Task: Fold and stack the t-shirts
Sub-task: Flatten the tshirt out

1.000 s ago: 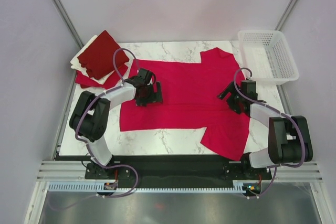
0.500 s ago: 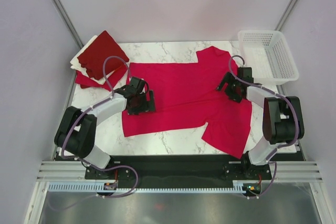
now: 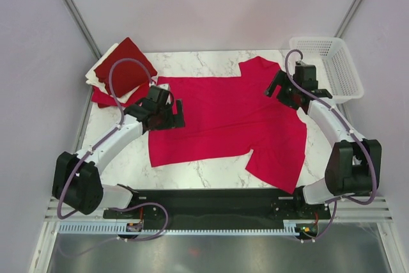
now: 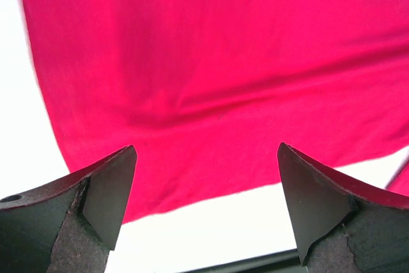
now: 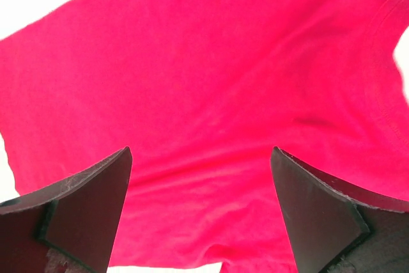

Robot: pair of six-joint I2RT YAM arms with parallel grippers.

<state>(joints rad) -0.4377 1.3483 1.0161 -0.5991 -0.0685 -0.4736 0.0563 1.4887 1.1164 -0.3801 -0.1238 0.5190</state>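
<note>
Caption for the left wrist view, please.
Open left gripper above the spread crimson t-shirt, white table showing past its edge.

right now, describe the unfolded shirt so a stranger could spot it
On the marble table, look at the middle. The shirt lies spread flat there. Unlike the folded dark red and cream pile at the far left corner, it is bright crimson.
</note>
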